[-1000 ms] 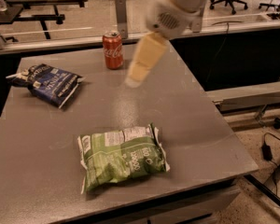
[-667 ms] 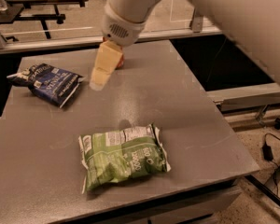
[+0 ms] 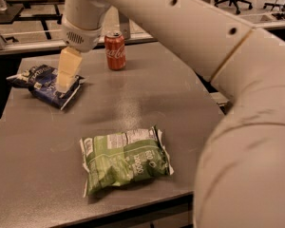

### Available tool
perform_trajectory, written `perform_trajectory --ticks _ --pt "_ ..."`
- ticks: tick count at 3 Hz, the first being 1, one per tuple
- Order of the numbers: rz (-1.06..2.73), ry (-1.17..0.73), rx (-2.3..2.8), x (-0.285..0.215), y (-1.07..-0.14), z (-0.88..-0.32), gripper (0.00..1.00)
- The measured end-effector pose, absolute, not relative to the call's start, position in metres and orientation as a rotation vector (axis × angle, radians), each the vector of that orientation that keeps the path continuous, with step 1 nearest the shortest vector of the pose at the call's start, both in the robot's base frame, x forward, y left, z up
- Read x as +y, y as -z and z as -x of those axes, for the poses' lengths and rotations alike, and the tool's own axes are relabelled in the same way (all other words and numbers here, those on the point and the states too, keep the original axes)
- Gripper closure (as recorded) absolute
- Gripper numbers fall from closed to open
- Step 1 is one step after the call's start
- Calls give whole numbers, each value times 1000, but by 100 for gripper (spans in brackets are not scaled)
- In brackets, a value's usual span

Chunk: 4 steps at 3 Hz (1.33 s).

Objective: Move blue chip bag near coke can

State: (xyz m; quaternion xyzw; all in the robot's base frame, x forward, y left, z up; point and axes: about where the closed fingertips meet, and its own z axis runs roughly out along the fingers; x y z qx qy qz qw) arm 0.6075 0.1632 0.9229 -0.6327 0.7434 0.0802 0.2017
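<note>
The blue chip bag [image 3: 42,83] lies flat at the far left of the grey table [image 3: 142,103], dark navy with white lettering. The coke can [image 3: 115,51] stands upright at the table's back edge, to the right of the bag and apart from it. My gripper [image 3: 65,83] hangs from the white arm in front of the bag's right half, its pale fingers [image 3: 67,70] pointing down.
A larger green chip bag [image 3: 124,158] lies near the table's front edge. The white arm [image 3: 218,56] sweeps across the right side of the view. Railings and office chairs stand behind the table.
The gripper has swung left and down, from near the coke can to in front of the blue chip bag. The can, hidden a moment ago, shows again. The bags have not moved.
</note>
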Motion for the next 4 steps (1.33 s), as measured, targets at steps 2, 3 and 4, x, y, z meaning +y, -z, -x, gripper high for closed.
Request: perform_trajectory --ticks 2,3,4 --pt "1804 -250 2153 218 -883 -625 0" --pt "1828 -227 2183 231 -864 -626 0" --pt "1855 -174 2214 229 -849 -623 4"
